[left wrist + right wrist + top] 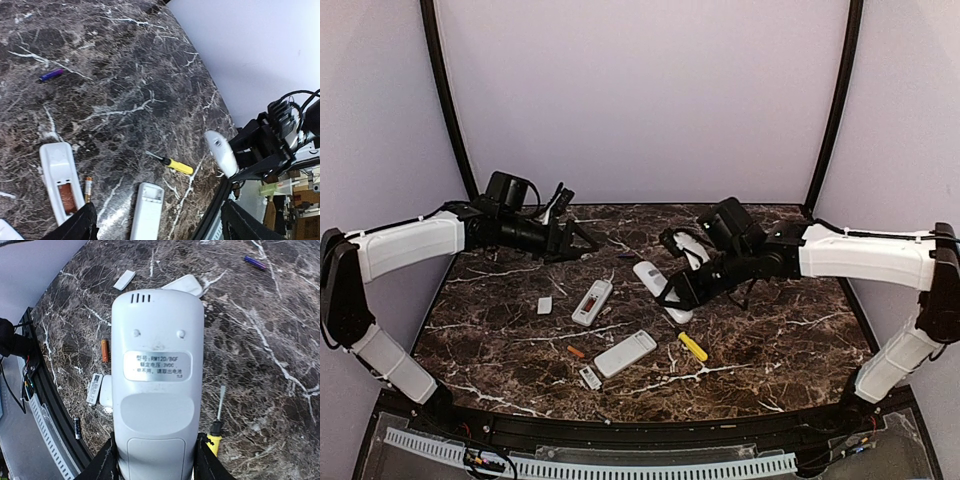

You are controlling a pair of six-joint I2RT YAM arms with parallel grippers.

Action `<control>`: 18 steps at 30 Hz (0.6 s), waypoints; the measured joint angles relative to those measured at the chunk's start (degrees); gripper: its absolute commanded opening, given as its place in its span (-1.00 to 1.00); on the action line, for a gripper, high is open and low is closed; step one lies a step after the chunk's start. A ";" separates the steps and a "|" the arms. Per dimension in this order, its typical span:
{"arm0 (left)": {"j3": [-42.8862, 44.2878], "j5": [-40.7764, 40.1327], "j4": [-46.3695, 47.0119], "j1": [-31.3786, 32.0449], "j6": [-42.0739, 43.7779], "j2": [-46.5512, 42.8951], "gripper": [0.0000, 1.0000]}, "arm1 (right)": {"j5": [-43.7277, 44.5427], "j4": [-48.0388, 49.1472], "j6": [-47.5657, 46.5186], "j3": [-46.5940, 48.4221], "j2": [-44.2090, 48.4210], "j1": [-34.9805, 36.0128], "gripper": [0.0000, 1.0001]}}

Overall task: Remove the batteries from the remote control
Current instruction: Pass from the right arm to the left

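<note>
We count three white remotes (625,353), one much smaller white keypad-like piece (590,377) and one small white cover (545,305). We make out one orange battery (576,351), one purple battery (51,75) and one yellow-handled screwdriver (692,346).

Yel. screwdriver (692,346) on marble tbl (790,330) — wht cover (545,305) apart.

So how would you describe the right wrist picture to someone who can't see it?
The right gripper holds a white remote control, its labelled back facing the camera, with a dark marble table behind it. On the table lie an orange battery to its left, a yellow-handled screwdriver to its right and a small purple cylinder farther off.
</note>
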State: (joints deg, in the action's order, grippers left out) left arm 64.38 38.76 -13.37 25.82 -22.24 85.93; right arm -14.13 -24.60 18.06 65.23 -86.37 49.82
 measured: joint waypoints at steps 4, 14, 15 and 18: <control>-0.81 4.48 2.78 2.60 -2.62 1.14 0.67 | 2.64 -0.61 -0.87 3.04 -3.82 5.35 -0.87; -2.93 15.13 8.26 5.81 -9.42 6.56 0.32 | 9.14 -2.71 -4.59 8.83 -6.36 10.49 -0.87; -2.97 15.98 8.74 5.86 -9.94 6.82 0.30 | 9.77 -2.95 -5.01 9.18 -6.43 10.69 -0.87; -2.99 17.92 9.86 6.14 -11.06 7.30 0.20 | 11.21 -4.31 -6.23 10.29 -6.82 11.26 -0.87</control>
State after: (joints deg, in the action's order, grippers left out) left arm 61.39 56.69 -3.51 31.97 -33.30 93.23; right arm -2.92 -28.91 11.84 75.53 -93.19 61.08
